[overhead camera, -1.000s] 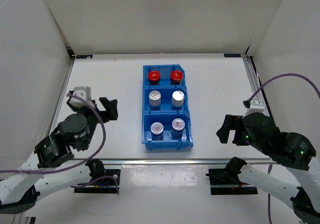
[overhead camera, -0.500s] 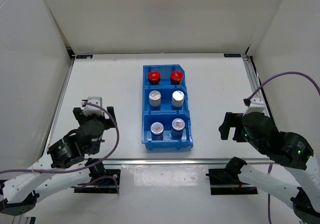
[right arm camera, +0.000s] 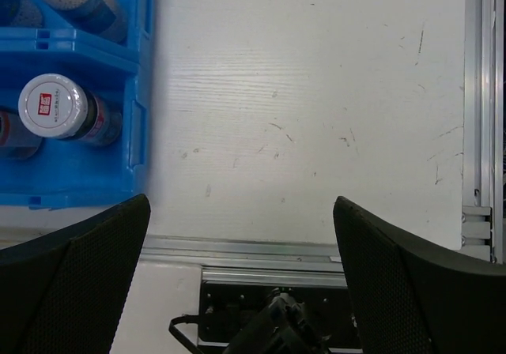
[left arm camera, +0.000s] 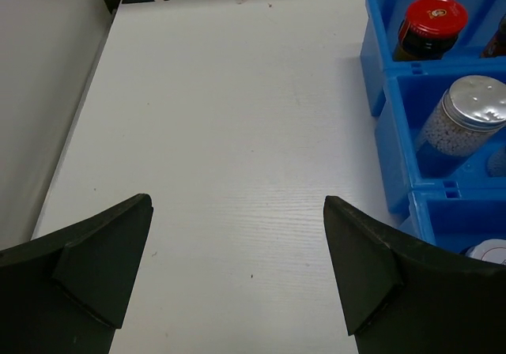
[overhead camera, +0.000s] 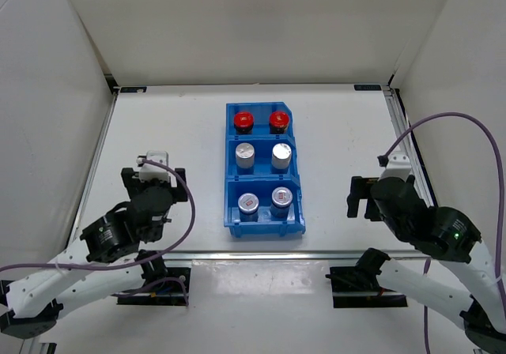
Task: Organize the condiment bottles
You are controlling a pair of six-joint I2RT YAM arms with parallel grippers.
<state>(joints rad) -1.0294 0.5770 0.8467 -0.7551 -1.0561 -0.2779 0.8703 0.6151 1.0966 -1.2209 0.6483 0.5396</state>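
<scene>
Apparently the sorting was at its last step. The two red-capped bottles (overhead camera: 243,120) stood in the far compartment of the blue bin (overhead camera: 265,228), the two silver-capped bottles (overhead camera: 246,153) in the middle one, and the two grey-topped bottles (overhead camera: 249,205) in the near one. The left gripper (left arm camera: 237,212) hung over the table (overhead camera: 174,125) left of the bin, jaws wide and holding nothing. The right gripper (right arm camera: 241,212), equally wide and empty, hung to the right. I judged that no bottle needed moving, so next called only for parking both arms.
</scene>
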